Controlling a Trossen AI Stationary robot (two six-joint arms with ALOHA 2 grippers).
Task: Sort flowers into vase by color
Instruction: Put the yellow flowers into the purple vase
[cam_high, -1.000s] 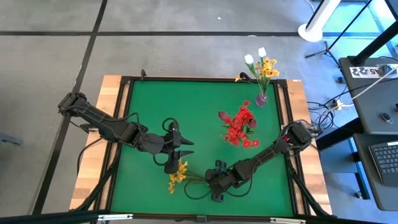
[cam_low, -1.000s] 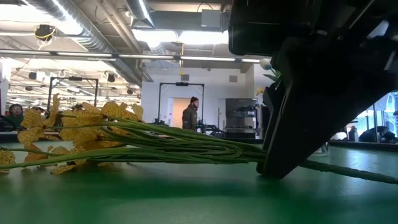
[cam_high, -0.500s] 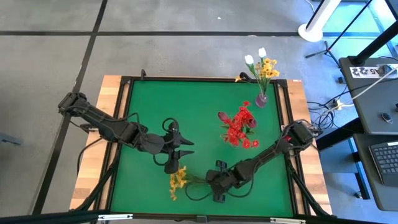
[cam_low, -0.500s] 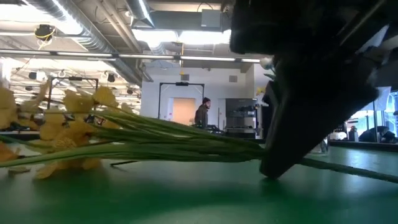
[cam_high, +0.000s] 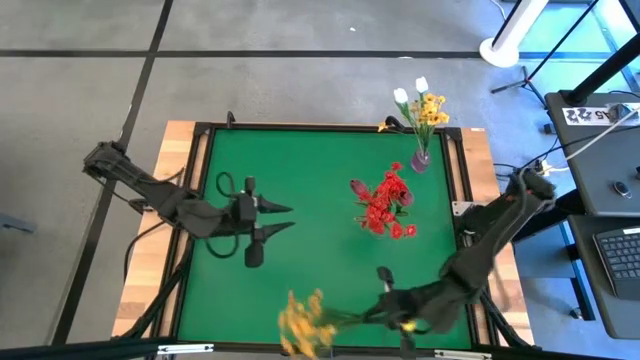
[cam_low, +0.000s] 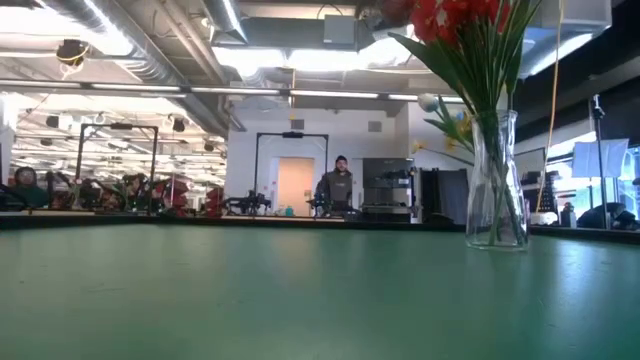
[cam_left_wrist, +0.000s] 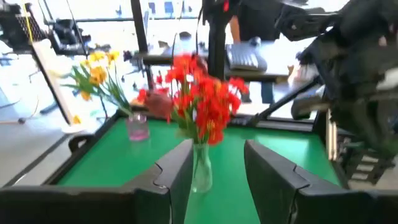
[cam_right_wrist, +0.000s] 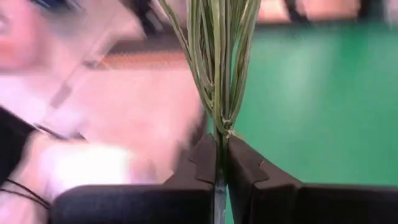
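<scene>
the right gripper (cam_high: 385, 305) sits at the near edge of the green table (cam_high: 300, 200), right of centre. its fingers (cam_right_wrist: 208, 163) are pressed together on a bundle of thin green stems (cam_right_wrist: 219, 62), with no gap visible around them. this is the yellow spray (cam_high: 305, 322). its long axis runs roughly left to right along the near edge, stems toward the gripper and blooms pointing left. in the high view the blooms are a motion-blurred yellow patch, so single flowers cannot be made out, and it cannot be determined whether the spray touches the mat. it does not appear in the low view.

the left gripper (cam_high: 275, 218) hangs over the left half of the table, well apart from the spray. its fingers (cam_left_wrist: 177, 174) are partly open and carry nothing.

a clear glass vase (cam_low: 495, 180) holds the red flowers (cam_high: 385, 205). it stands upright on the right half of the table, stems vertical. in the low view its blooms are cut off by the upper edge.

a small pinkish vase (cam_high: 420, 158) stands at the far right corner and holds yellow sprays (cam_high: 432, 108) and white tulips (cam_high: 410, 90), blooms pointing up and to the far side.

a white card (cam_high: 590, 113) on the grey side bench beyond the right edge bears dark digits, too small to read reliably.

a person (cam_low: 338, 190) stands just right of the doorway far behind the table.
</scene>
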